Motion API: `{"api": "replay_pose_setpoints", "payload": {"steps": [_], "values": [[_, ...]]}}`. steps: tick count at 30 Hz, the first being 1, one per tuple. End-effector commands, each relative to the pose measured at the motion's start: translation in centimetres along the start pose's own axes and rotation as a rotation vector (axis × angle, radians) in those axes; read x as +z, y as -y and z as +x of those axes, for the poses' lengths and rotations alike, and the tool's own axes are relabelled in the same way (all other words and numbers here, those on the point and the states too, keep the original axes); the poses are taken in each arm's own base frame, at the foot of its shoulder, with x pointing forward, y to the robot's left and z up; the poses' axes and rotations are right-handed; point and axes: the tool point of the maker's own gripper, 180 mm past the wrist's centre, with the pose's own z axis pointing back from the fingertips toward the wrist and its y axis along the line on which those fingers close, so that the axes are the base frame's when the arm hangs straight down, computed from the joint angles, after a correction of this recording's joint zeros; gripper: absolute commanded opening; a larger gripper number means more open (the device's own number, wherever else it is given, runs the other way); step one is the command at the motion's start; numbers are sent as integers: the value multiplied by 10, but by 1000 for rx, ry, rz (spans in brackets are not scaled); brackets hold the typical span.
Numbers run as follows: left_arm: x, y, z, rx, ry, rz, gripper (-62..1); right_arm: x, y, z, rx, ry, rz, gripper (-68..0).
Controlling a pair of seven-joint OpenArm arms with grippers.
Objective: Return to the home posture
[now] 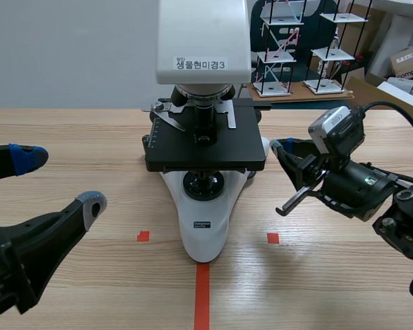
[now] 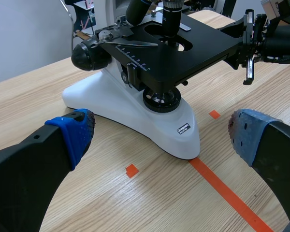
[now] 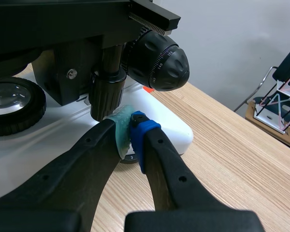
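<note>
The white label (image 1: pixel 201 64) on the microscope (image 1: pixel 205 227) says "생물현미경3". A brown box (image 1: pixel 411 62) far back says "compu". The table (image 1: pixel 76 130) is light wood, and the wall behind is grey. The microscope is white with a black stage and stands mid-table. The left gripper (image 1: pixel 58 180) is wide apart, holding nothing. The right gripper (image 1: pixel 281 146) is pinched closed beside the microscope, under its black knob (image 3: pixel 157 60).

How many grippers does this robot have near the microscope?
2. The left gripper sits open over the table's left side, apart from the microscope. The right gripper is shut, its tips close beside the microscope's base on the right. None seems hidden.
</note>
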Motion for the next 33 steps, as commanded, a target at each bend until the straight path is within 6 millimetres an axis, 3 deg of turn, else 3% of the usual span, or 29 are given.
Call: {"api": "replay_pose_setpoints", "payload": {"steps": [1,33], "values": [[1,0,4,10,22,6,-28,-1,9,9,21,30,-13,-673],[1,0,0,11,-3,6,-28,-1,10,7,22,18,-13,-673]]}}
